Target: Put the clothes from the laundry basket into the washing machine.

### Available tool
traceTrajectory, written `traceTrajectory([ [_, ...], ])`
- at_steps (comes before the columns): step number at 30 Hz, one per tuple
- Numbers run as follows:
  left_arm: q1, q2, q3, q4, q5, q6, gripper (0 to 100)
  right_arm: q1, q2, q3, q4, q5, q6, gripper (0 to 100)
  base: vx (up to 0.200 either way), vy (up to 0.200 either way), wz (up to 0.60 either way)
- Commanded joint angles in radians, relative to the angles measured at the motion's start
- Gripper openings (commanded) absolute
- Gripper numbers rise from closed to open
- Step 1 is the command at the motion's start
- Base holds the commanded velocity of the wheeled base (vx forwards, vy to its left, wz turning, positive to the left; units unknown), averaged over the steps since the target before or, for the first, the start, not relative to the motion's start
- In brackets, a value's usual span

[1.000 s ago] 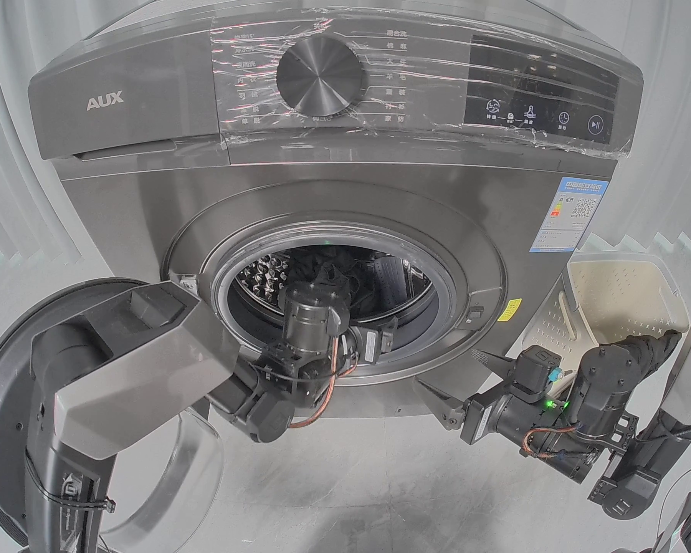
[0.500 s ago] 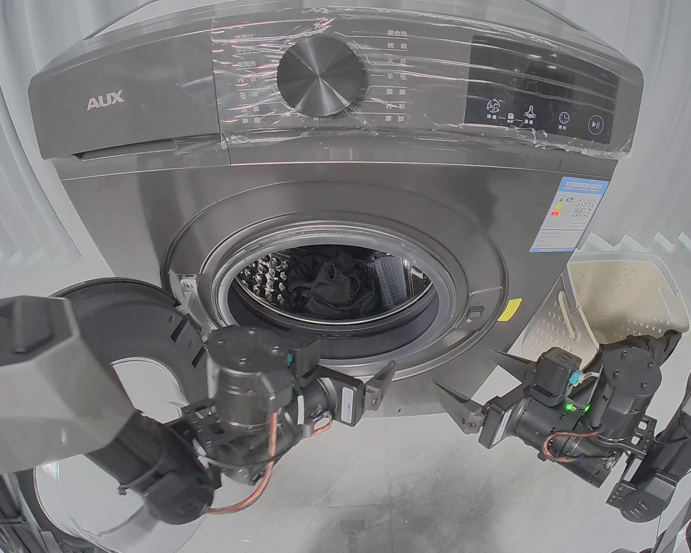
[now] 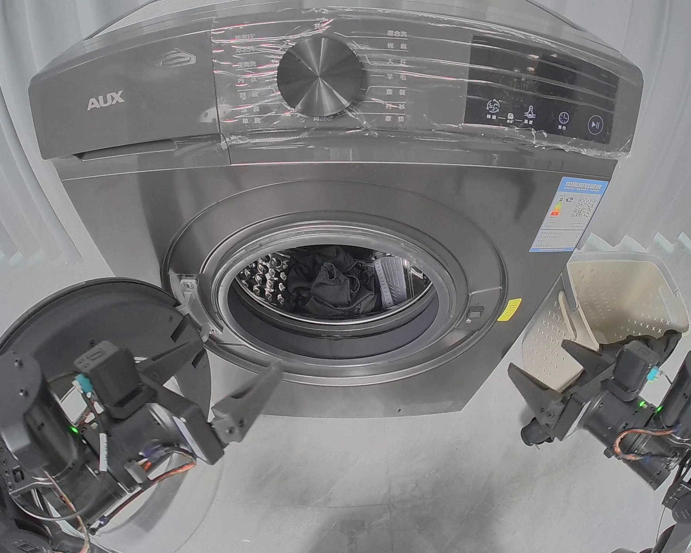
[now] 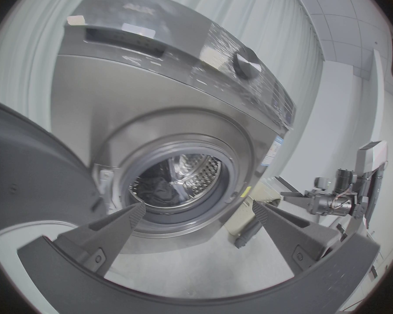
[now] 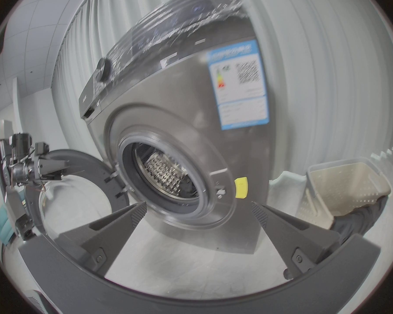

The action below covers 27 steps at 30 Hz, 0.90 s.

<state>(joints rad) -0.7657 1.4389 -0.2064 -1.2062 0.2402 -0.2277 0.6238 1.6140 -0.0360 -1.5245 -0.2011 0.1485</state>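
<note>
There they are: the dark clothes lie bundled in the drum of the grey metal front-loading washing machine, dead centre. Its round dark-rimmed door stands wide open out at 9 o'clock. Down at 8 o'clock of the opening hangs the left gripper, fingers spread apart and empty. Over at 4 o'clock is the right gripper, fingers parted too, holding nothing, just beside the cream perforated plastic laundry basket. One dark garment drapes over the basket's near rim.
</note>
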Motion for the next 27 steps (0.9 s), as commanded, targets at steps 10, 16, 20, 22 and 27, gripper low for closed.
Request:
traceTrajectory([
  [10,0.095,-0.296,0.145,0.022,0.011,0.113,100,-0.098,-0.212,0.036,0.119,-0.008,-0.004,100,-0.160,0.000,0.00],
  [16,0.095,-0.468,0.166,0.203,0.016,0.122,100,-0.099,-0.390,0.036,0.359,-0.021,-0.003,100,-0.200,0.000,0.00],
  [20,0.095,-0.600,0.148,0.372,0.014,0.131,100,-0.099,-0.514,0.036,0.524,-0.047,0.002,100,-0.200,0.000,0.00],
  [22,0.095,-0.664,0.131,0.439,0.013,0.137,100,-0.104,-0.576,0.036,0.592,-0.049,0.002,100,-0.200,0.000,0.00],
  [27,0.137,-0.805,0.130,0.614,0.021,0.165,100,-0.181,-0.753,0.036,0.736,-0.046,-0.023,100,-0.200,0.000,0.00],
])
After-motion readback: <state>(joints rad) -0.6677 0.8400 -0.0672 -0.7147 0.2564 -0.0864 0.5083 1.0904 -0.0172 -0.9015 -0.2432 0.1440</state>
